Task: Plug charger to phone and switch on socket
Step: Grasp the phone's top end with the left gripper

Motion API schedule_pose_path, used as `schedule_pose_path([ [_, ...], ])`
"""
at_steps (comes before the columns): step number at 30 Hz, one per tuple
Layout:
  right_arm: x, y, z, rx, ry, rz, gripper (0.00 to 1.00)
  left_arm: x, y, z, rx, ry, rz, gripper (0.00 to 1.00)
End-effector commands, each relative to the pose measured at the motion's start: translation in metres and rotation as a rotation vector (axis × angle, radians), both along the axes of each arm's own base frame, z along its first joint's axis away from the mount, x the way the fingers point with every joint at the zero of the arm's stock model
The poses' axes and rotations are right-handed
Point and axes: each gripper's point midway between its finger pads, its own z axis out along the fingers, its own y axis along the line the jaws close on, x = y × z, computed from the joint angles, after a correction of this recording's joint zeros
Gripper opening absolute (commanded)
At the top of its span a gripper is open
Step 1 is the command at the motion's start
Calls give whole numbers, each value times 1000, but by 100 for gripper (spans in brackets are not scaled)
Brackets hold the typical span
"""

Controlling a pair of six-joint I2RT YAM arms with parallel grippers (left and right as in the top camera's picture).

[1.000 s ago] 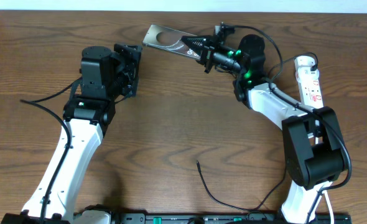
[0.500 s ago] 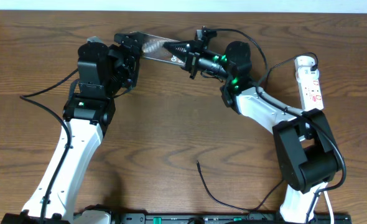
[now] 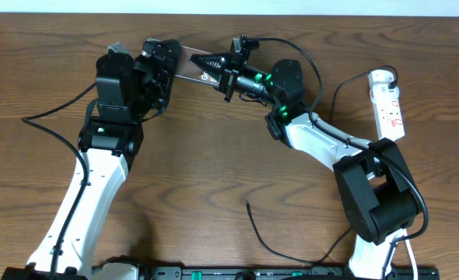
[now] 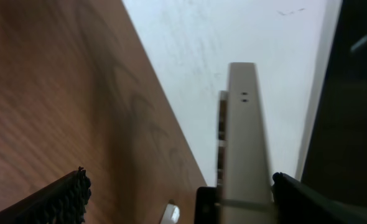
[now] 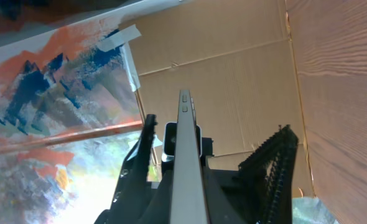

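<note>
Dark phone (image 3: 190,61) clamped in right gripper (image 3: 210,64), end inside left gripper (image 3: 166,71)

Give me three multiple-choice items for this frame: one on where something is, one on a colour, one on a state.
1. On the table, the socket lies: A) at the left edge; B) in the middle; C) at the right edge.
2. The charger cable is: A) black; B) white; C) red.
3. The right hand is: A) open and empty; B) shut on the phone; C) shut on the charger.
Answers: 1 C, the white strip sits at the far right of the overhead view; 2 A, it shows as a thin black line; 3 B, its fingers clamp the phone's end.
</note>
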Motion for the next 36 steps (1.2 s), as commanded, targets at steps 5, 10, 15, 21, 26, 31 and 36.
schedule_pose_path([
  [5, -19, 12, 18, 20, -41, 76, 2, 5, -2, 25, 4, -101, -20, 86],
  [10, -19, 12, 18, 19, -41, 77, 2, 6, 5, 27, -2, -105, -18, 64],
  [15, -19, 12, 18, 24, -23, 81, 2, 7, 12, 27, -1, -105, -1, 44],
  [21, -21, 13, 18, 24, -24, 84, 1, 8, 12, 27, -1, -106, 0, 40],
  [26, -27, 19, 19, 26, -26, 100, 1, 9, 12, 25, 0, -103, -1, 40],
  [31, -27, 20, 19, 26, -27, 102, 2, 13, 11, 14, 0, -79, -5, 29],
  [36, -27, 20, 18, 26, -27, 102, 2, 18, 4, 8, -14, -78, -41, 22],
])
